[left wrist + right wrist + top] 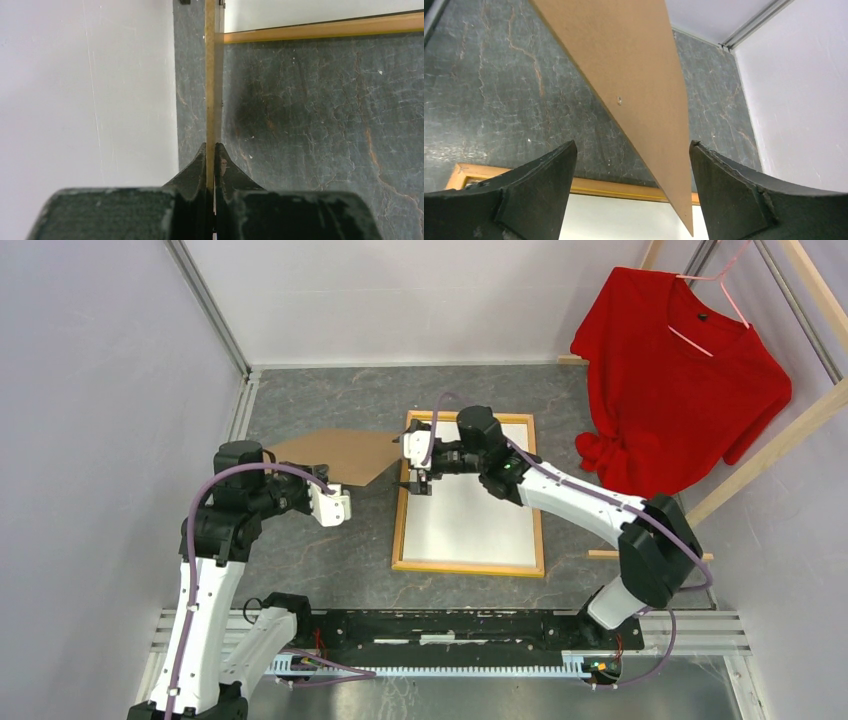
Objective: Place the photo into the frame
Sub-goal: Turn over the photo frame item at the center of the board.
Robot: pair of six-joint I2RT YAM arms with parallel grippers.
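The left hand (210,145) is clamped shut on the edge of the brown backing panel (335,455). Beyond it, the photo (470,520) seems seated, white back up, in the frame (400,530). At the frame's far-left corner the right hand (420,483) gapes open around the panel's tip. Fitting the backing looks like what is left.

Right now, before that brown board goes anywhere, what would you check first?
1. Grip: left end effector shut on the brown board, seen edge-on between its fingers: ok.
2. Second hold: right end effector open, with the board's corner between its fingers but not gripped: not ok.
3. The frame lies flat on the table, wood side up: ok.
4. The photo is a white sheet filling the frame; its printed side is hidden: cannot tell.
5. Board lined up over the frame: not ok, it hangs left of it.
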